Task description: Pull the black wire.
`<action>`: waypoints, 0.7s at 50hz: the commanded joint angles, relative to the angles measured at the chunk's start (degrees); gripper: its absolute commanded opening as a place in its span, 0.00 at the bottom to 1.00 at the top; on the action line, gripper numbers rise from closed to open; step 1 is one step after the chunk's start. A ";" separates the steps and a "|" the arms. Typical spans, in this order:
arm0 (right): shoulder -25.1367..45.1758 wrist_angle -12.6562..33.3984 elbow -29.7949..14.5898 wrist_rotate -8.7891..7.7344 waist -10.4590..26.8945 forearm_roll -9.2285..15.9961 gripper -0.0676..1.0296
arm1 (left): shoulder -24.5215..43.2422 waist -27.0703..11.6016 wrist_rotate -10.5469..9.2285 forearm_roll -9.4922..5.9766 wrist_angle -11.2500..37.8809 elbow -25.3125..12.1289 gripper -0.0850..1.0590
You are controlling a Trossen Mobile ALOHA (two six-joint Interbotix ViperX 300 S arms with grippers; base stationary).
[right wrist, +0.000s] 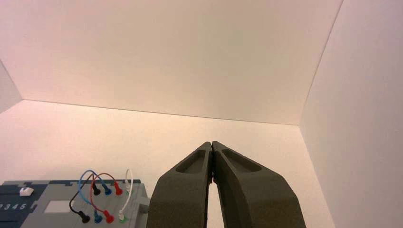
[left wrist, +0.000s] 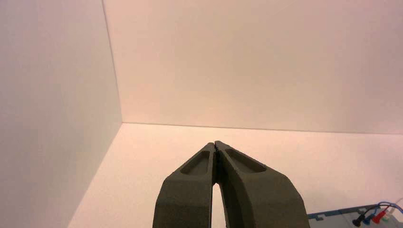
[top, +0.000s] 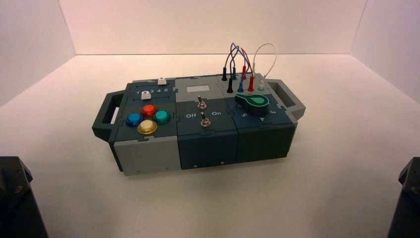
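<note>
The black wire (top: 230, 87) arches in a short loop at the back right of the box (top: 148, 153), with both black plugs seated in sockets. It also shows in the right wrist view (right wrist: 84, 218), left of the blue and red leads. My left gripper (left wrist: 215, 144) is shut and empty, far to the left of the box. My right gripper (right wrist: 211, 143) is shut and empty, to the right of the box and short of the wires. In the high view only the dark arm parts show, the left arm (top: 15, 198) and the right arm (top: 408, 198), at the bottom corners.
Beside the black wire stand a blue lead (top: 240, 87), a red lead (top: 250, 85) and a white lead (top: 261, 85). A green knob (top: 252, 103) sits in front of them. Two toggle switches (top: 202, 111) are mid-box and coloured buttons (top: 147, 119) are at the left. White walls enclose the table.
</note>
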 commanded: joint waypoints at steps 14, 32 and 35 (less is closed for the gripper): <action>1.14 -0.26 -1.23 0.18 -0.09 0.26 0.04 | 2.11 0.18 0.09 -0.09 -0.18 -1.23 0.05; 2.37 -0.44 -1.05 0.09 0.35 0.97 0.04 | 3.25 0.18 0.00 -0.18 -0.26 -1.23 0.05; 3.34 -0.26 -1.32 0.09 0.62 1.32 0.04 | 3.96 0.09 0.00 -0.35 -0.18 -1.32 0.05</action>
